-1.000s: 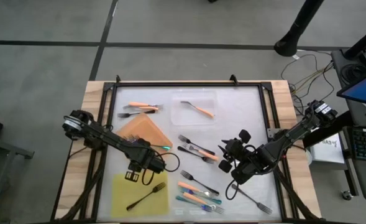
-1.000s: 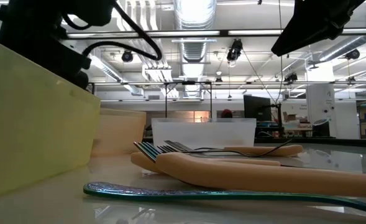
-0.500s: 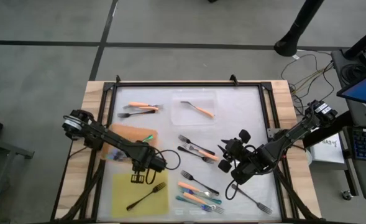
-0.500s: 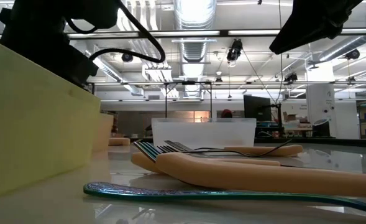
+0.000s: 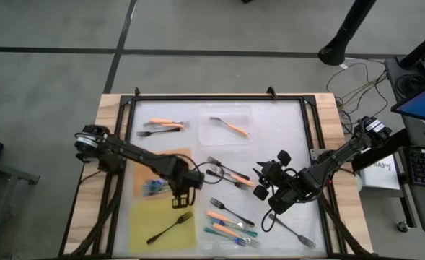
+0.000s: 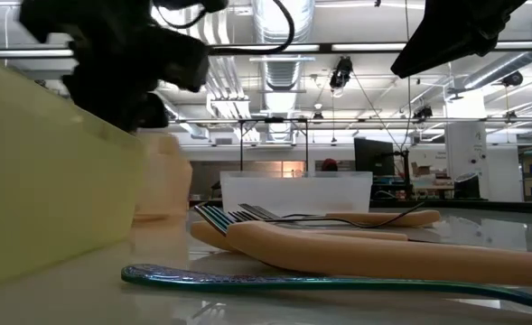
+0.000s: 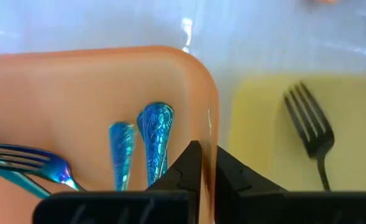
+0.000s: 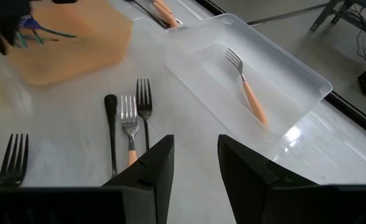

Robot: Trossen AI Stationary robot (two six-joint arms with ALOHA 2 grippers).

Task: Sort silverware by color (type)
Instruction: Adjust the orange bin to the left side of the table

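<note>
The orange bin [image 5: 158, 167] lies left of centre with several teal forks [image 7: 155, 130] in it. My left gripper [image 5: 182, 195] [image 7: 206, 163] points down at the bin's front edge and is shut on it. In front of it, a yellow bin holds one black fork [image 5: 170, 227]. My right gripper [image 5: 264, 185] [image 8: 198, 168] hangs open above the table right of centre, nothing between its fingers. Loose forks [image 5: 226, 173] lie between the two grippers, and more forks [image 5: 230, 222] lie near the front edge. A clear tray [image 5: 226, 115] holds an orange fork [image 8: 251, 99]. My left gripper pinches the orange bin's front wall [image 7: 211, 134] between its two fingers, near the bin's rounded corner. The fingers come from above, pointing down. The bin stands on the table with the teal forks in it.
Two orange forks [image 5: 161, 126] lie at the far left of the table. A single fork [image 5: 295, 231] lies at the front right. A dark frame [image 5: 219, 96] rims the table. Bare table shows between the tray and the right rim.
My left gripper has gone toward the table's right edge and rolled about its own line. The orange bin, which stood skewed like a diamond, now lies square to the table and has slid toward the front. The teal forks rest in it.
</note>
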